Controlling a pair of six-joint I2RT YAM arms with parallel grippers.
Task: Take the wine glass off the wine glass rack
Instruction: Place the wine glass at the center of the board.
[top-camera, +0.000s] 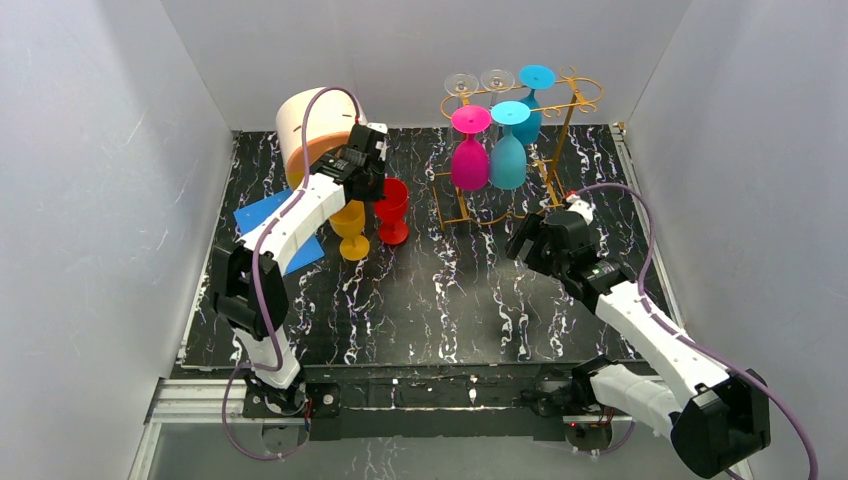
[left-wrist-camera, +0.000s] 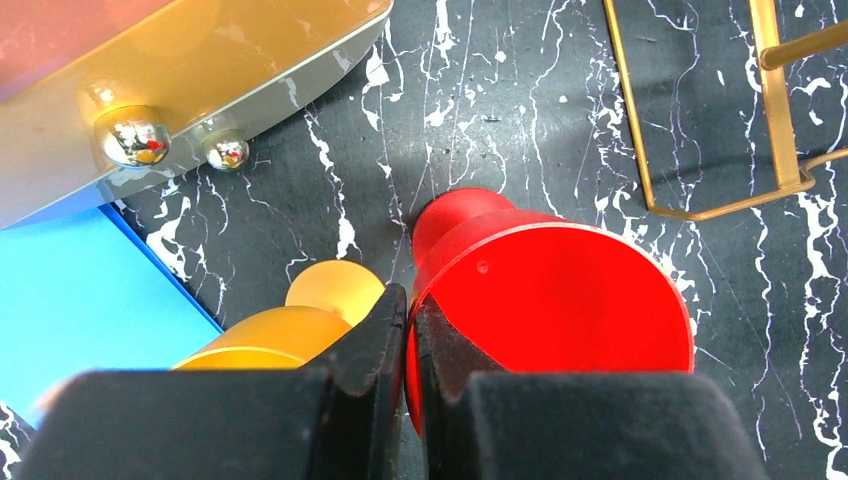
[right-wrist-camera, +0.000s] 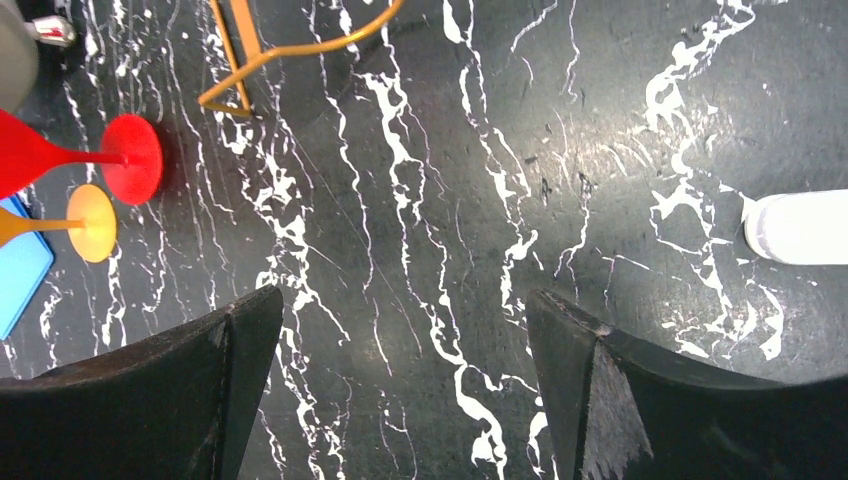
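Observation:
The golden wire wine glass rack (top-camera: 585, 88) stands at the back right; its base shows in the left wrist view (left-wrist-camera: 780, 120) and the right wrist view (right-wrist-camera: 240, 60). A pink glass (top-camera: 469, 160), two teal glasses (top-camera: 508, 155) and two clear glasses (top-camera: 462, 84) hang on it upside down. A red wine glass (top-camera: 392, 205) stands upright on the table left of the rack, beside a yellow glass (top-camera: 350, 225). My left gripper (left-wrist-camera: 410, 330) is shut on the red glass's rim (left-wrist-camera: 560, 290). My right gripper (right-wrist-camera: 405, 330) is open and empty above the table in front of the rack.
A peach cylindrical container (top-camera: 305, 125) stands at the back left, with a blue sheet (top-camera: 265, 215) in front of it. White walls enclose the table. A white object (right-wrist-camera: 800, 228) lies at the right edge of the right wrist view.

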